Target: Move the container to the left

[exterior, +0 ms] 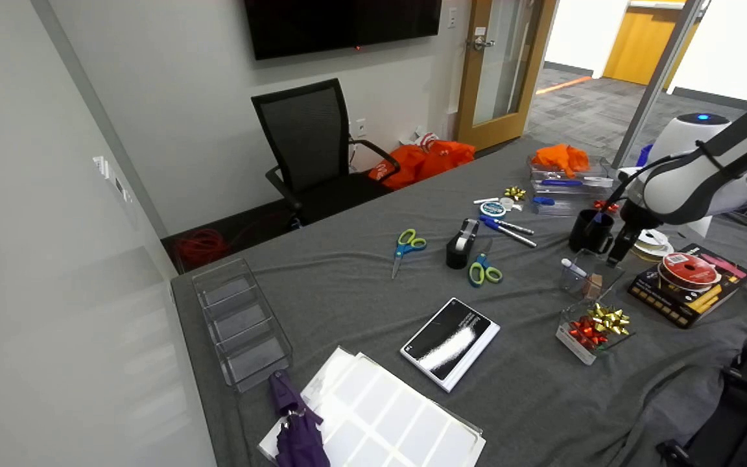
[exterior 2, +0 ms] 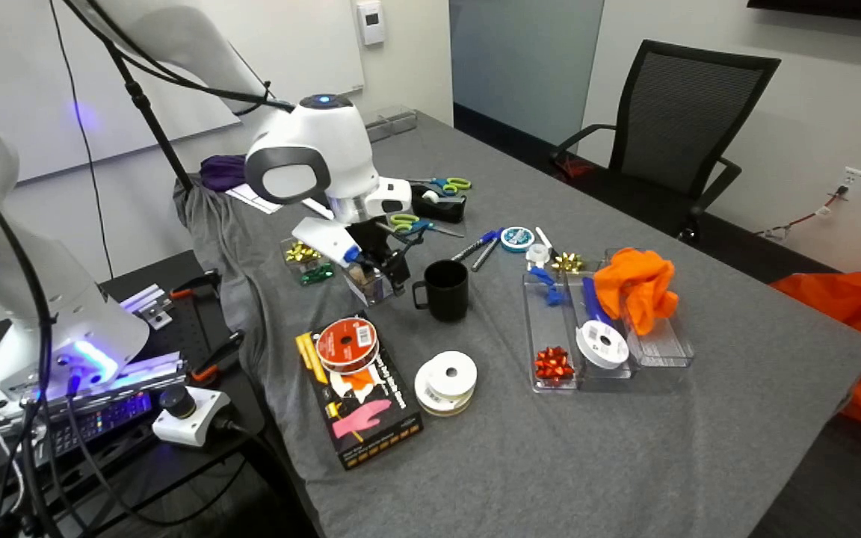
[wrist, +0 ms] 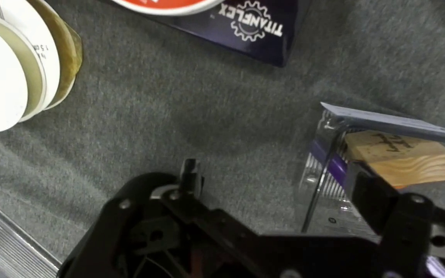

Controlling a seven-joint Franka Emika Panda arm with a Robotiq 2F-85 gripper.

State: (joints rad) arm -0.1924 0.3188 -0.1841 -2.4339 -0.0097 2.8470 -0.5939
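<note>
The container is a small see-through tub that holds a wooden block and a marker; its bare wall shows in an exterior view (exterior: 611, 277), in an exterior view (exterior 2: 380, 291) and in the wrist view (wrist: 316, 190). My gripper is above it in both exterior views (exterior: 620, 250) (exterior 2: 392, 270). In the wrist view my gripper (wrist: 279, 189) is open, with nothing held. The tub's near rim lies between the fingers. The right finger overlaps the inside of the tub; the left finger is outside it, over the cloth. I cannot tell how deep the right finger reaches.
A black mug (exterior 2: 447, 290) stands close beside the gripper. A similar tub with bows (exterior: 578, 345) is near the container. A black glove box (exterior 2: 359, 403) carries a red spool (exterior 2: 347, 344). White spools (exterior 2: 445, 381), clear trays (exterior 2: 550, 329) and a black-topped box (exterior: 450, 344) lie around.
</note>
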